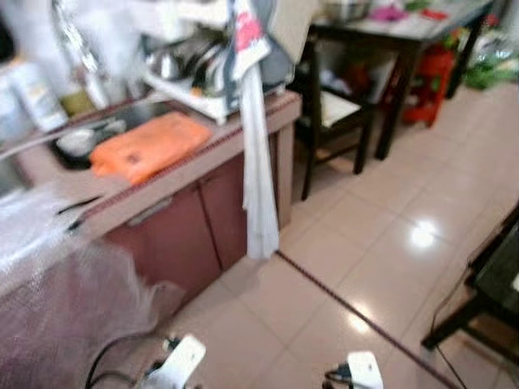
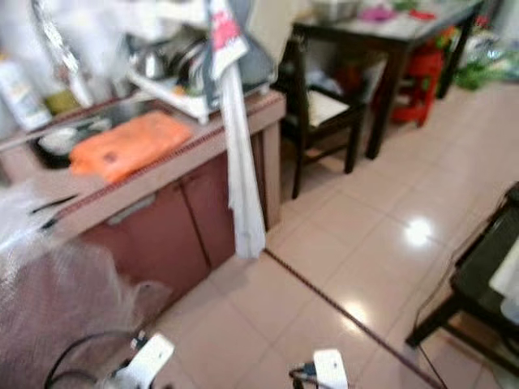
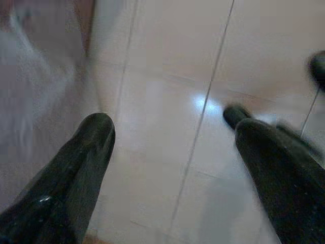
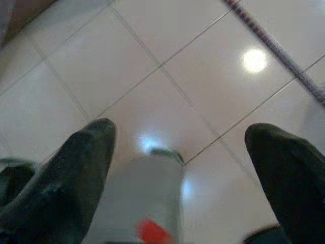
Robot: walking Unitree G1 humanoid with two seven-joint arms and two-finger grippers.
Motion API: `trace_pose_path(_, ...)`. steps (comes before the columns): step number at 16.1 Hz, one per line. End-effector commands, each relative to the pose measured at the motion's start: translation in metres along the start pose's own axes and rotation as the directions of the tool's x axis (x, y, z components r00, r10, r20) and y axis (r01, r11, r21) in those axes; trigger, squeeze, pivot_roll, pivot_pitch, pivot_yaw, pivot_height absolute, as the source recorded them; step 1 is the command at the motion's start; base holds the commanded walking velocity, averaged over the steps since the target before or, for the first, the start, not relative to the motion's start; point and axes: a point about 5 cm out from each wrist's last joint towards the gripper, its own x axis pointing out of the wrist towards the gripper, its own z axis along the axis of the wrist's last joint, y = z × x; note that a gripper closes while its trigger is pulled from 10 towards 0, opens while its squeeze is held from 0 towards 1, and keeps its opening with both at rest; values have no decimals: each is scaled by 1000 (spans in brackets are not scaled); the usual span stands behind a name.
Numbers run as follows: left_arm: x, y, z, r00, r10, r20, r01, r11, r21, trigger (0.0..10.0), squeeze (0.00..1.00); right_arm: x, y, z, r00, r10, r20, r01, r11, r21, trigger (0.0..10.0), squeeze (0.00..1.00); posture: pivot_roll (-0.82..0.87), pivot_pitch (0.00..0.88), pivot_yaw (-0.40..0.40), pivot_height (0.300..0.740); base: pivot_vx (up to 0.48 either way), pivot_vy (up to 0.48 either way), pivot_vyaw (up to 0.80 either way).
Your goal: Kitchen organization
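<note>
Both sets of jaws stand spread and empty over the tiled floor (image 4: 152,56), the left gripper (image 3: 172,147) and right gripper (image 4: 177,147) hanging low, likely because the robot is walking. The orange cloth (image 1: 150,144) lies on the counter (image 1: 174,180) beside the dish rack (image 1: 203,77), where a white towel (image 1: 258,162) hangs, probably to dry.

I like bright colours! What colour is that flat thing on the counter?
Orange. The flat thing shows best in the left eye view.

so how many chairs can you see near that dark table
1: a dark wooden chair with a pale seat stands at the near side of the dark table, just past the counter's end. Others may be hidden behind the table.
</note>
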Motion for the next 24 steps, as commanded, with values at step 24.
trace_pose_path(24, 1, -2, 13, 999, -30, 23, 30, 999, 9, 10000, 0, -2, -3, -10, 999, -4, -53, 4, 1000, -10, 10000, 0, -165, 0, 79, 740, 139, -65, 0)
